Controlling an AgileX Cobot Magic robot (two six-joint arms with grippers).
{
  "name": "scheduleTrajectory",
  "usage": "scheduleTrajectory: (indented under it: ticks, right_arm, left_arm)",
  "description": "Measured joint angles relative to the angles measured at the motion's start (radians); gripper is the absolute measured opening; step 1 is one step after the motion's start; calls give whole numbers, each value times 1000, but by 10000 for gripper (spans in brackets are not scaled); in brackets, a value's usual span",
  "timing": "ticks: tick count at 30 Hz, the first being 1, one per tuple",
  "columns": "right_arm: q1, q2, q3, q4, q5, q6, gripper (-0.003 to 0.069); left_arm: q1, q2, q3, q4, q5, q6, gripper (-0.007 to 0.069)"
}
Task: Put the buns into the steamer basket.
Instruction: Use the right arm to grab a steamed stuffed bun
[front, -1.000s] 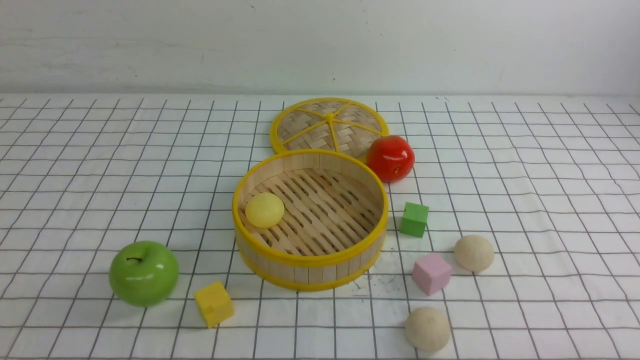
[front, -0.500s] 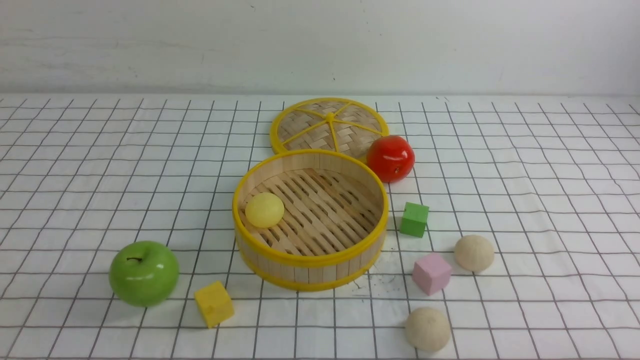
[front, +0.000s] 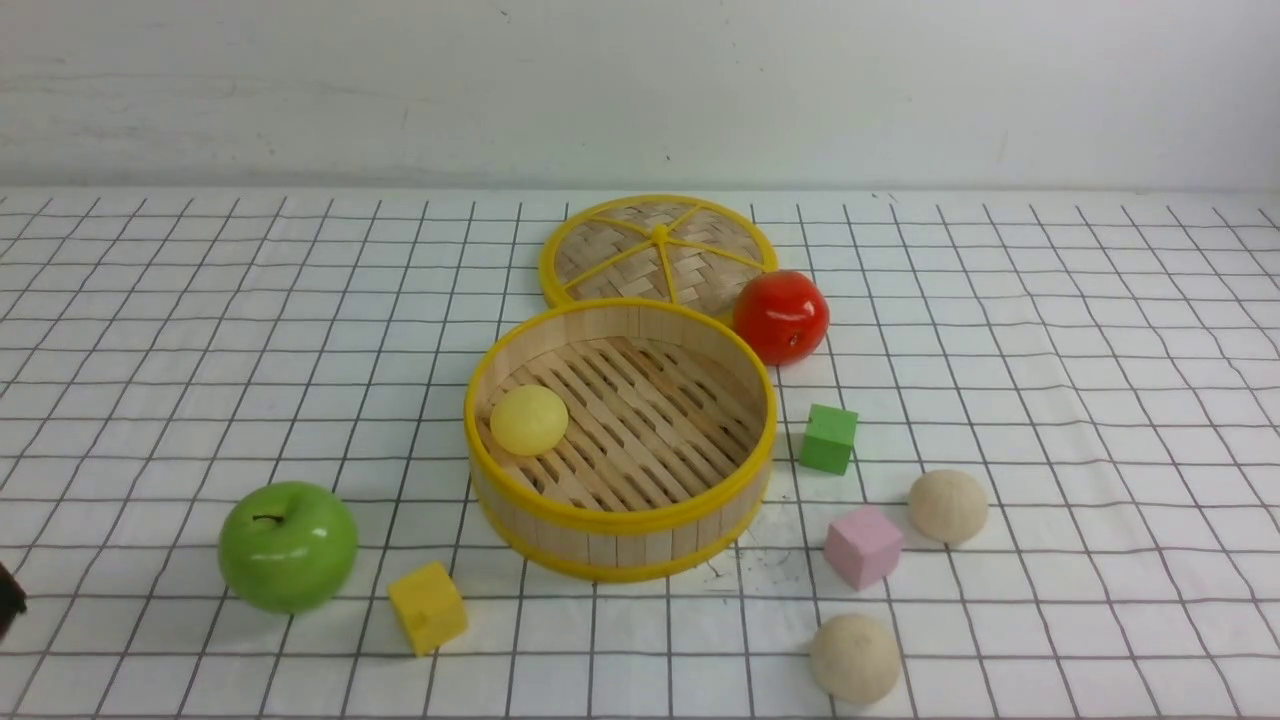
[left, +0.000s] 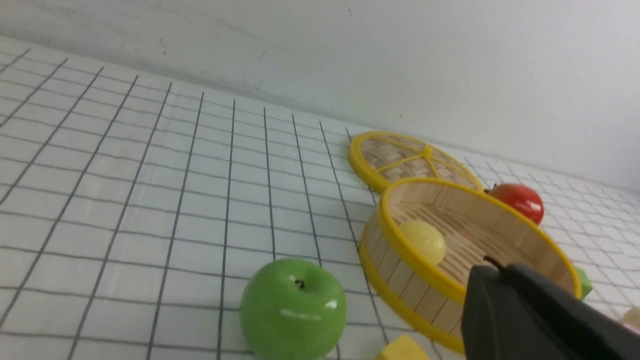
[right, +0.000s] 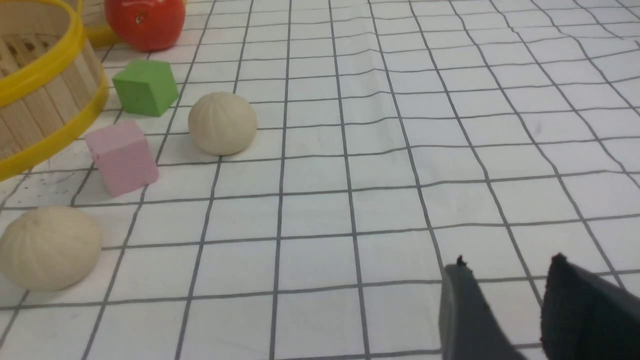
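The steamer basket (front: 620, 520) stands mid-table with the pale yellow bun (front: 529, 420) lying inside it near its left wall. Two cream buns lie on the cloth to its right, one further back (front: 948, 506) and one at the front (front: 855, 657). My left gripper (left: 492, 265) is shut and empty, raised well above the table at the front left; only a dark sliver of it (front: 8, 600) shows in the front view. My right gripper (right: 507, 262) is open and empty over bare cloth, well off from the two cream buns (right: 222, 123) (right: 49, 247).
A green apple (front: 288, 546) and a yellow cube (front: 428, 607) sit front left of the basket. A pink cube (front: 863, 546) and a green cube (front: 829, 438) lie between the basket and the cream buns. The woven lid (front: 658, 250) and a red apple (front: 781, 316) are behind.
A dark tip of my left gripper has come into the front view at its left edge. The buns, the basket and the other objects have not moved.
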Motion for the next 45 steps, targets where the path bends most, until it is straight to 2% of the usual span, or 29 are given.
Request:
scheduleTrajectory:
  ticks: [4,9,14,45]
  right_arm:
    - [0,0,0,0,0,0,239]
    - [0,0,0,0,0,0,239]
    - [0,0,0,0,0,0,239]
    - [0,0,0,0,0,0,239]
  left_arm:
    - [0,-52,73,0,15,8,-13]
    - [0,-161,191,0,108,11,-13]
    - [0,-186,214,-9,201,11,-13]
    - [0,-186,215,-11,208,11,1]
